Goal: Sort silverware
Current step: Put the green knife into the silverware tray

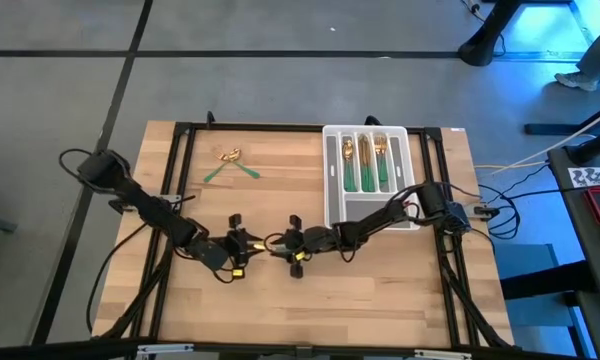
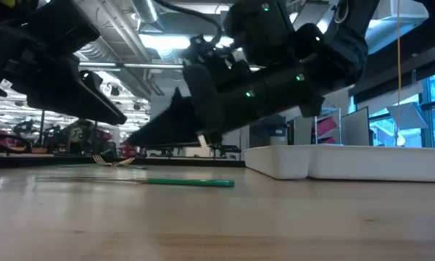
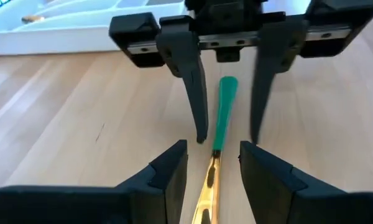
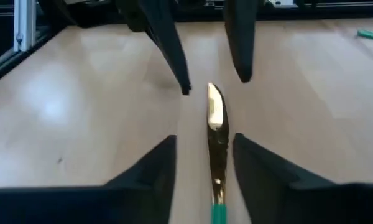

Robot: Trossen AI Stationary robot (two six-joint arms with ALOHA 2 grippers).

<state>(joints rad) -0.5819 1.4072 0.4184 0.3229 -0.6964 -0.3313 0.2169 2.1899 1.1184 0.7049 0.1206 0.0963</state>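
Note:
A knife point(image 3: 222, 118) with a gold blade and green handle lies flat on the wooden table point(image 1: 380, 290), near its middle front. The blade points at my left gripper point(image 3: 212, 155) and the handle point(image 2: 192, 183) at my right gripper point(image 4: 205, 149). Both grippers face each other over the knife, open, their fingers standing on either side of it and a little above it in the low view. Two more pieces of silverware point(image 1: 230, 163) lie crossed at the far left. Several others point(image 1: 365, 160) lie in the tray point(image 1: 332, 170).
The grey-white slotted tray point(image 2: 348, 161) stands at the far right, just behind my right arm point(image 1: 400, 205). Black frame rails point(image 1: 180, 160) run along the table's left, right and far sides. Bare wood lies along the near edge.

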